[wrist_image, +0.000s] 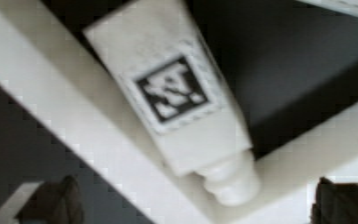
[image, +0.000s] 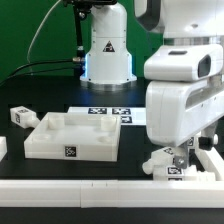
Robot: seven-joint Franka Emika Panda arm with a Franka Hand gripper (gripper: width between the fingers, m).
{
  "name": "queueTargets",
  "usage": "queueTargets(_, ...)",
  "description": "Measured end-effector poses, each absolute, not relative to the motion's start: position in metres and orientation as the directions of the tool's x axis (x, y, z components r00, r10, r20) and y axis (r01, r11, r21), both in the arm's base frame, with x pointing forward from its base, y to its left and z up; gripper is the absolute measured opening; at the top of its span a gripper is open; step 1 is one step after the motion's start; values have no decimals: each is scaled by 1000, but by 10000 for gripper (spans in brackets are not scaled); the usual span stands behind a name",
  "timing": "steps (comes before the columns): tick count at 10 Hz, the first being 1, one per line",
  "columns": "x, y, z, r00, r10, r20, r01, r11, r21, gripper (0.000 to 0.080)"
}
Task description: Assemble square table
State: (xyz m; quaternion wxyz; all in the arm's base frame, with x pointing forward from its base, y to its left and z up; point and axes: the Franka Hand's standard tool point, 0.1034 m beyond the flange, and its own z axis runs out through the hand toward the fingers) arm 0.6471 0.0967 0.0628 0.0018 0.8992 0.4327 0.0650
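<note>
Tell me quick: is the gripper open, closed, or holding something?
Gripper: open, holding nothing; fingers spread apart over a white tagged leg.

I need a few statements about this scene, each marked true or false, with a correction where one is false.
1. The square top lies at the exterior view's left of the gripper. True.
2. The gripper is shut on a leg. False: its fingers stand apart, and the leg lies unclasped below them.
3. That leg shows a black-and-white tag. True.
4. The marker board lies on the square top. False: it lies flat behind the top.
</note>
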Motion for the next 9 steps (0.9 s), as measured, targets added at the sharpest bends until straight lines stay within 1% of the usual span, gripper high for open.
queueTargets(2,636,95,63,616,781,109,780,-623,55,649)
queueTargets(4,631,87,45,608,786,108,787,-615,52,649)
queueTargets(6,629,83,33,612,784,103,784,-619,43,649)
queueTargets(7,629,80,29,616,781,101,782,-622,41,649)
queueTargets(9,632,77,29,618,779,107,779,-625,46,649)
